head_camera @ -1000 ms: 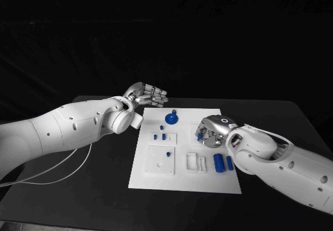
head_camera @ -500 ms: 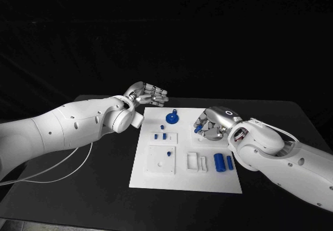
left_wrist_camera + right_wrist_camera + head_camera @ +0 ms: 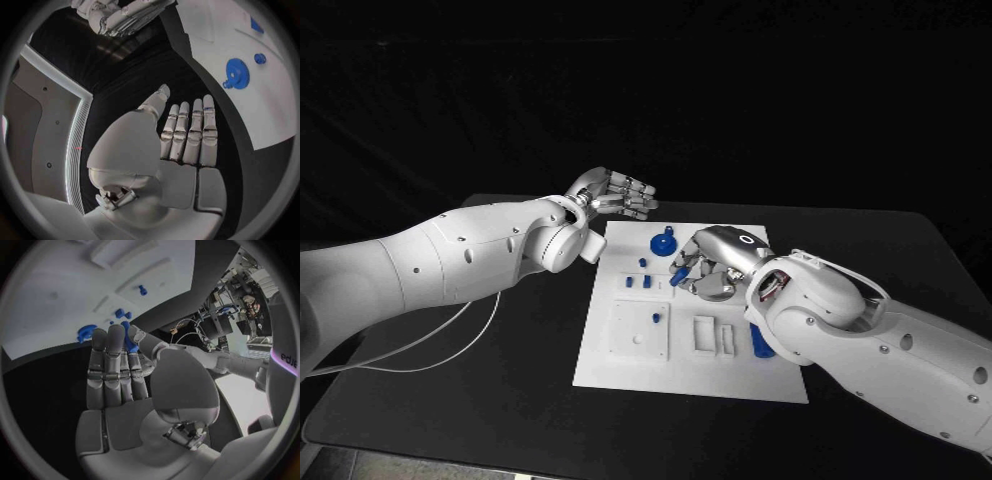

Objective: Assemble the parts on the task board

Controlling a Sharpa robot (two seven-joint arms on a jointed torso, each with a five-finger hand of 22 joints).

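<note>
The white task board (image 3: 629,362) lies mid-table. My right hand (image 3: 708,266) hovers over its upper middle and pinches a small blue part (image 3: 678,277) between thumb and a finger; the right wrist view shows that part (image 3: 130,343) at the fingertips. A blue gear (image 3: 662,242) stands at the board's far end, also seen as the gear (image 3: 237,73) from the left wrist. Small blue pegs (image 3: 636,283) sit in a block left of the held part. My left hand (image 3: 615,195) floats beyond the board's far left corner, fingers extended and holding nothing.
One blue peg (image 3: 653,319) stands in a white block nearer me. A blue cylinder (image 3: 759,343) lies at the board's right side, partly under my right forearm. A white cable (image 3: 430,345) trails over the table on the left.
My right hand has carried the small blue part leftward and slightly away from me, from the board's right side to its upper middle. The left hand has barely moved.
</note>
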